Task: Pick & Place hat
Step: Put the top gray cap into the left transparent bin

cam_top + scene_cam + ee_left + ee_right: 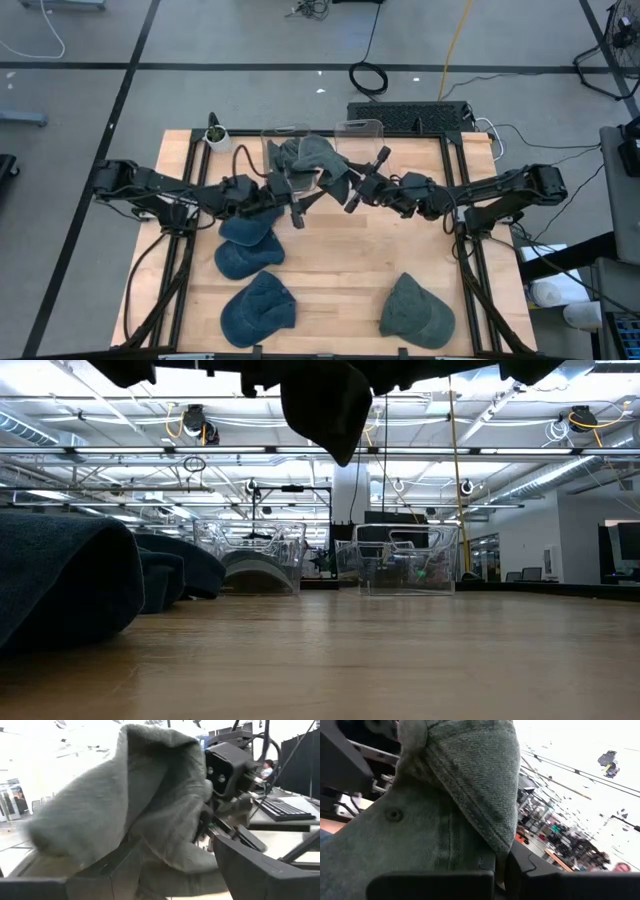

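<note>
A grey-green hat point(315, 160) is held up by my right gripper over the table's far middle. In the low view the hat point(325, 405) hangs clear of the table. My left gripper point(292, 198) comes at it from the left and is part open. My right gripper point(357, 188) comes from the right and is shut on it. The hat fills the left wrist view point(135, 805) and the right wrist view point(450, 795). My left gripper is still open at the hat and does not grip it yet, coming level from the table's left. The cloth drapes over and past the fingers. The hat is lifted clear. My right gripper pinches the hat between its two fingers where the brim meets the crown point(492, 852), coming level from the table's right. The brim point(475, 765) stands up beyond the fingers. The hat is lifted clear of the table.
Two clear bins point(285, 140) point(360, 130) stand at the far edge, with a small potted plant point(215, 135) at the far left. Three blue hats point(245, 230) point(245, 260) point(258, 310) lie at the near left, and a green hat point(415, 310) lies at the near right.
</note>
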